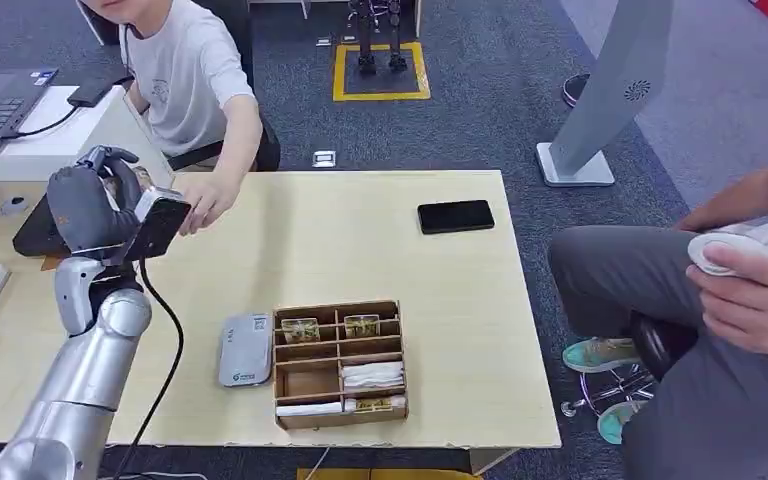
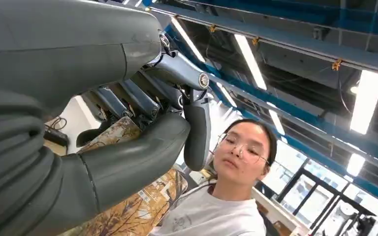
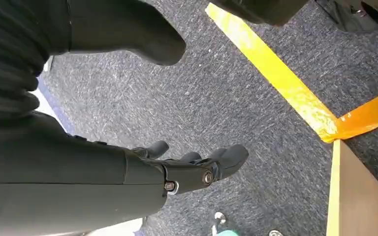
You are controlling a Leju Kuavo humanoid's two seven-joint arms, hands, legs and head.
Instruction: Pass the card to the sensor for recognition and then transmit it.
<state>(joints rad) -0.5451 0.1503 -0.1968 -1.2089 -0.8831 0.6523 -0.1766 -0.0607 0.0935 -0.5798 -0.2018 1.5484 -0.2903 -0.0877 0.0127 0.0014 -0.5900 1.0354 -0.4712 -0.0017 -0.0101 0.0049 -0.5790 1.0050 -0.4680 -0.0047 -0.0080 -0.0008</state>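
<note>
The left hand [image 1: 88, 205] is raised above the tabletop [image 1: 310, 230], its fingers [image 2: 197, 128] closed on the card [image 2: 128, 206], offered toward a person's hand [image 1: 205, 200], likely for handover. The sensor [image 1: 246, 350] lies beside the wooden box [image 1: 340, 362]. The right hand [image 3: 187, 169] hangs empty, fingers loosely apart.

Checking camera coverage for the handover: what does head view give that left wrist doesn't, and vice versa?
Head view alone: the table, the grey sensor, the wooden organizer box, the black phone, and the person's hand reaching toward the card.
Left wrist view alone: ceiling lights, and the patterned card seen close under the thumb.
Both: the left hand holding the card, and the person in the grey shirt.
</note>
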